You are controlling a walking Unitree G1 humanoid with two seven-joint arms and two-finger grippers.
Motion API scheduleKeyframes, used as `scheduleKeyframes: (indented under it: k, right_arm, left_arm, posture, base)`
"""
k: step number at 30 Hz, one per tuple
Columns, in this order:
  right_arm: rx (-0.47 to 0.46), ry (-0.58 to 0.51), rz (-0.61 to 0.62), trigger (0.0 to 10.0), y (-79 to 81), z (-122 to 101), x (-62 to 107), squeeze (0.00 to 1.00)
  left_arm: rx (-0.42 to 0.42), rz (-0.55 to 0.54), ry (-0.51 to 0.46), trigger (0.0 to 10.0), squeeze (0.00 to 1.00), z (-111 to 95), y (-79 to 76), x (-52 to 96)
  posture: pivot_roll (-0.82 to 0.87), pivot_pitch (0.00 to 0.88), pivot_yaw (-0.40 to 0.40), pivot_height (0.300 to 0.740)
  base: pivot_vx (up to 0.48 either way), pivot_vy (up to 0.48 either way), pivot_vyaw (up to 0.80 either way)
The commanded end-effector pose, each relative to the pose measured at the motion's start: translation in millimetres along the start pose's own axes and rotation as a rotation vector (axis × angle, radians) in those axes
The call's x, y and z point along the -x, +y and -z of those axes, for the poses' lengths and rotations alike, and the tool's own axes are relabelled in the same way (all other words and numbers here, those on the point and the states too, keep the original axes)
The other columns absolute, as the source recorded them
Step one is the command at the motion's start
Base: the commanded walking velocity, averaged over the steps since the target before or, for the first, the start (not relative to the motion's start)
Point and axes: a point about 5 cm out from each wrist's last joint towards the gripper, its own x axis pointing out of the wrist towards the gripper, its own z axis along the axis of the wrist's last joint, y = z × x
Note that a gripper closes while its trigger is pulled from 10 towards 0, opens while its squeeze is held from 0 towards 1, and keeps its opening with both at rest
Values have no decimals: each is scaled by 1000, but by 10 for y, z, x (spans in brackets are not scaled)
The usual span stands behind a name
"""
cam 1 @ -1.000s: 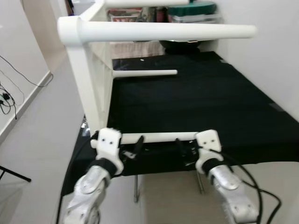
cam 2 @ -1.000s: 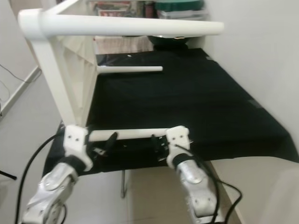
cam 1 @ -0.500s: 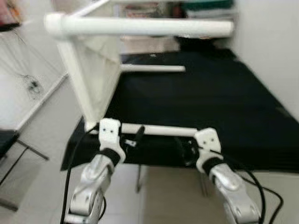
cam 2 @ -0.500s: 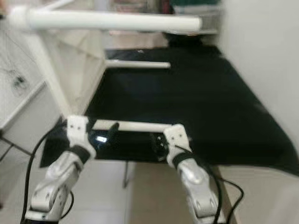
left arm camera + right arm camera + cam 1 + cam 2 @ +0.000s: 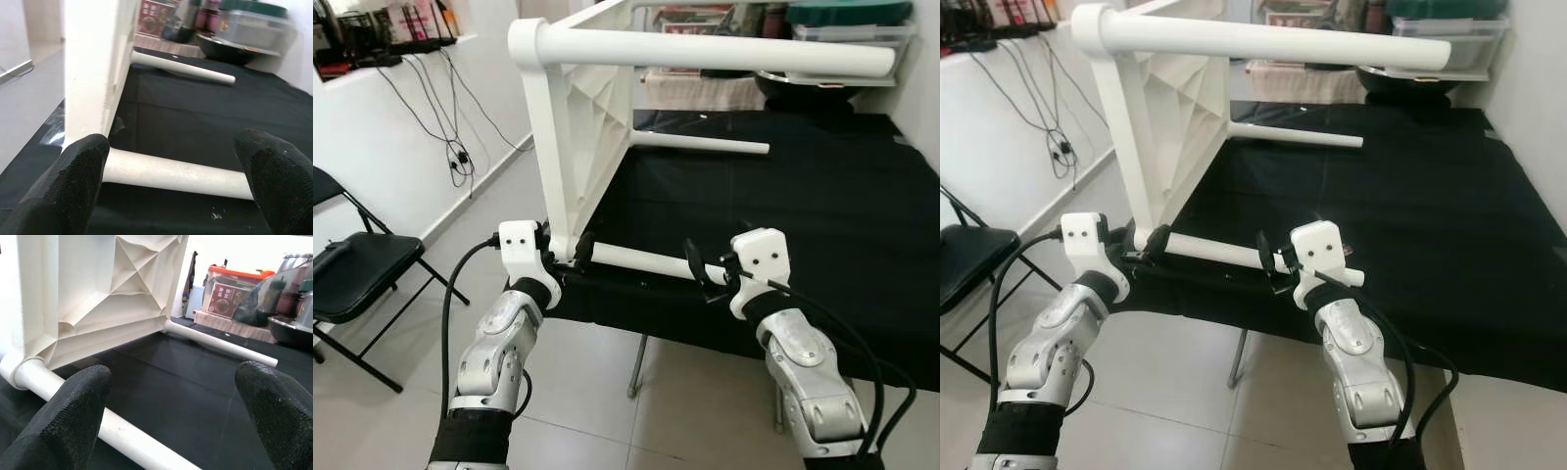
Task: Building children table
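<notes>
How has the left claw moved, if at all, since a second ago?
Yes. The left claw has slid along the near leg toward its joint with the tabletop.

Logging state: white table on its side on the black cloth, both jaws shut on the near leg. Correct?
Not quite. The table does lie sideways on the black cloth, but both wrist views show open jaws with the near leg beyond them, not shut on it.

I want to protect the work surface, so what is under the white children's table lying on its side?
A black cloth lies under the white table, whose two lower legs rest on it. The cloth hides the surface beneath; only metal legs show below its edge.
</notes>
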Motion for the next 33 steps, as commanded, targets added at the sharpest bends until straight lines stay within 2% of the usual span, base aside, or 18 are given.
scheduleKeyframes:
  k: [1, 3, 4, 8, 11, 20, 24, 28, 31, 33]
  right_arm:
    - [-46, 98, 13, 10000, 66, 186, 66, 0]
    - [-71, 114, 19, 10000, 79, 222, 87, 0]
    - [-102, 117, 19, 10000, 130, 257, 127, 0]
    - [-88, 173, -18, 10000, 219, 339, 162, 0]
    - [-90, 174, -21, 10000, 247, 355, 171, 0]
    - [-105, 182, -3, 10000, 231, 371, 158, 0]
    - [-108, 181, -2, 10000, 230, 368, 164, 0]
    - [-106, 174, -2, 10000, 227, 358, 165, 0]
    - [-74, 138, 7, 10000, 180, 305, 151, 0]
    - [-19, 86, 1, 10000, 101, 205, 131, 0]
  left_arm:
    - [-45, 36, 6, 10000, 0, 25, -27, 67]
    - [-51, 45, 8, 10000, 0, 35, -41, 92]
    - [-67, 46, 15, 10000, 0, 67, -42, 151]
    - [-59, 44, 25, 10000, 0, 103, -34, 216]
    - [-60, 36, 41, 10000, 0, 151, -19, 311]
    - [-82, 37, 68, 10000, 0, 237, -30, 409]
    - [-123, 62, 68, 10000, 0, 231, -93, 398]
    - [-137, 31, 67, 10000, 0, 217, -94, 406]
    - [-134, -3, 85, 10000, 0, 260, -80, 443]
    - [-125, -51, 81, 10000, 0, 253, -53, 473]
  posture:
    - [-58, 49, 6, 740]
    - [-58, 49, 6, 740]
    - [-54, 52, 7, 740]
    - [-51, 54, 5, 740]
    - [-40, 57, 2, 740]
    - [-38, 54, 3, 740]
    - [-41, 50, 4, 740]
    - [-42, 49, 7, 740]
    - [-42, 48, 6, 740]
    - [-42, 48, 9, 740]
  base:
    - [319, 0, -800]
    - [319, 0, -800]
    - [360, 0, -800]
    - [371, 0, 0]
    - [379, 0, -488]
    - [380, 0, 0]
    - [0, 0, 0]
    - [0, 0, 0]
    - [0, 0, 0]
    - [0, 0, 0]
